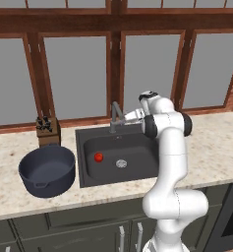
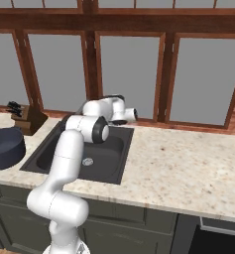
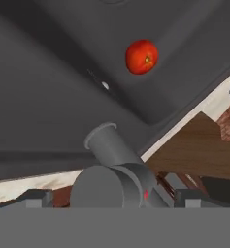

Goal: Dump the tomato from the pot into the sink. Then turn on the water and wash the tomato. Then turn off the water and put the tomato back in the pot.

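1. The tomato [image 1: 98, 157] lies on the floor of the sink [image 1: 137, 173], left of the drain [image 1: 121, 163], so the dump looks done.
2. The pot [image 1: 46, 170] stands upright on the worktop [image 1: 216, 147] just left of the sink, with nothing red showing in the part of its inside that can be seen; a knife block [image 1: 48, 131] sits behind it.
3. The hand [image 1: 130, 116] is at the faucet [image 1: 115, 116] on the sink's back edge. Its jaws stand wide apart and hold nothing.
4. In the hand view the faucet's grey body [image 3: 117, 177] sits close in front of the hand, with the tomato beyond it in the basin.
5. No stream of water shows at the spout, so I judge the water step is the one in hand.
6. Left to do: the wash, shutting the water off, lifting the tomato out of the sink and setting it back in the pot.
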Available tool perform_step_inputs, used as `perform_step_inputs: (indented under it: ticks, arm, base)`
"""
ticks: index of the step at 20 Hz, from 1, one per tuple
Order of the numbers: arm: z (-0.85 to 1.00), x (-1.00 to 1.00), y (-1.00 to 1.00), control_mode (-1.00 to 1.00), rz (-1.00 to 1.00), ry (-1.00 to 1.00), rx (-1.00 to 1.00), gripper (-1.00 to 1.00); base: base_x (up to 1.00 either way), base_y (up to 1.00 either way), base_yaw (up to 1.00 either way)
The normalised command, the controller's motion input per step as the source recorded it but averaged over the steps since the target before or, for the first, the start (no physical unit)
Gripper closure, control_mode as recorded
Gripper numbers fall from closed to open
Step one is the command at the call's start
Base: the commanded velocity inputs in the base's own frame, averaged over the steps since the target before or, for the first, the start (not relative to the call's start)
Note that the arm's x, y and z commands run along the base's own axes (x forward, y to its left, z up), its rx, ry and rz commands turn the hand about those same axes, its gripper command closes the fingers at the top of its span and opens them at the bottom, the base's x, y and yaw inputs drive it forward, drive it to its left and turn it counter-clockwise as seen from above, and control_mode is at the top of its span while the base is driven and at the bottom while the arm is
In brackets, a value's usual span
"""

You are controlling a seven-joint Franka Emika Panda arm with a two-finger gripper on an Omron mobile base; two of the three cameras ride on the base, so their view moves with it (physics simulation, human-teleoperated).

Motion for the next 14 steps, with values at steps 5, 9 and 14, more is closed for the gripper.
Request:
perform_step_inputs:
  ticks: [5, 9, 14]
  arm:
    - [0.98, -0.05, -0.71, -1.0, -0.11, -0.12, -0.21, -1.0]
    - [0.95, -0.41, -0.66, -1.0, -0.14, -0.24, -0.22, -1.0]
    - [0.96, -0.88, -0.39, -1.0, -0.24, -0.28, -0.19, -1.0]
  base:
    - [0.0, 0.0, 0.0]
    - [0.0, 0.0, 0.0]
    - [0.0, 0.0, 0.0]
